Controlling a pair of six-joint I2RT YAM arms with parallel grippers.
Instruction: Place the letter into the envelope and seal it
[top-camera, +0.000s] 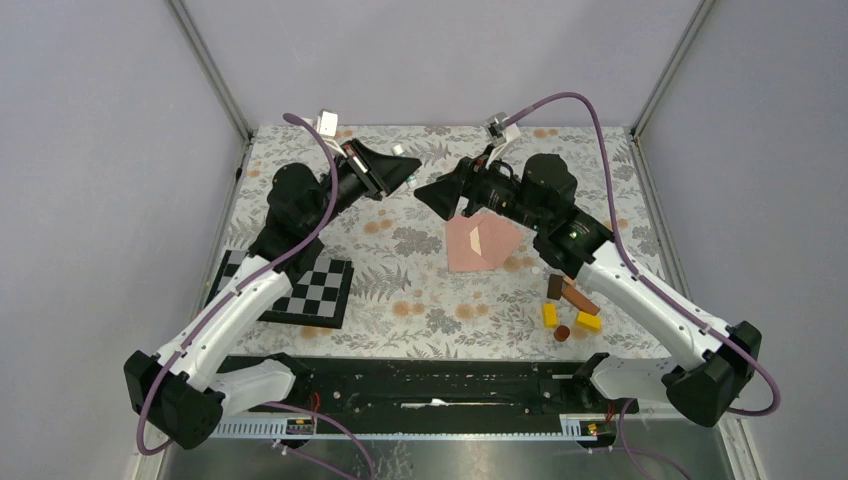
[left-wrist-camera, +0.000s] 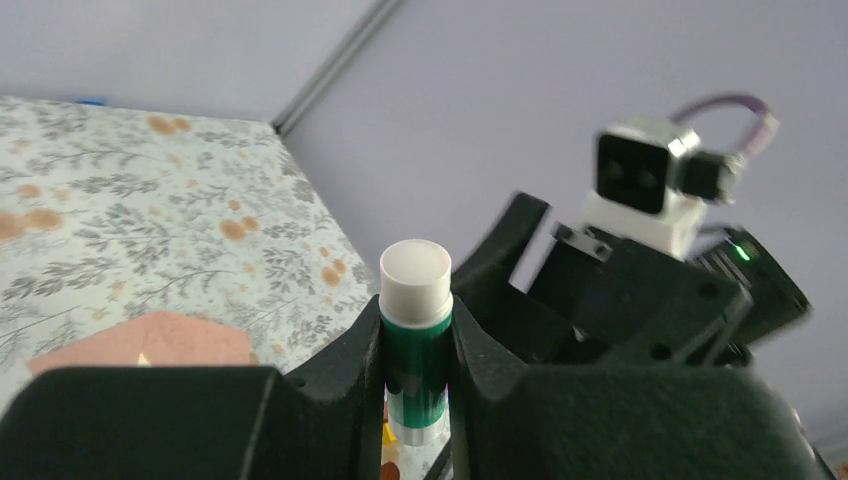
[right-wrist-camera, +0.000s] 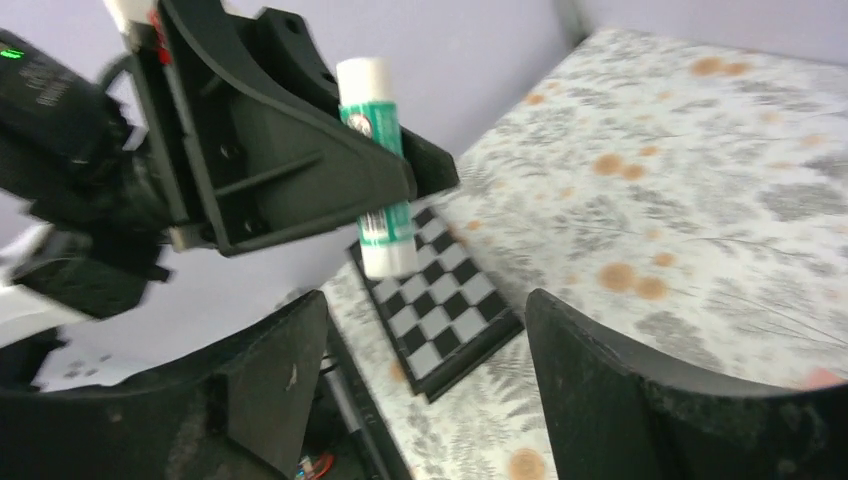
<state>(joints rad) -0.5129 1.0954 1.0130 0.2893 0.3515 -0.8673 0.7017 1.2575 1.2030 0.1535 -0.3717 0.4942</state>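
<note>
Lying flat, envelope (top-camera: 480, 245) near right end effector (top-camera: 430, 196)

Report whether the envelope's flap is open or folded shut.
Open: in the top view the envelope shows its triangular flap spread flat beyond the rectangular body.

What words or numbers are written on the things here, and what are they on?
No text here can be read.
Green-and-white glue stick in the left gripper: a small printed label, too blurred to read.
Black-and-white checkerboard: only squares, no letters or numbers show.
Salmon-pink paper envelope: no writing shows.
</note>
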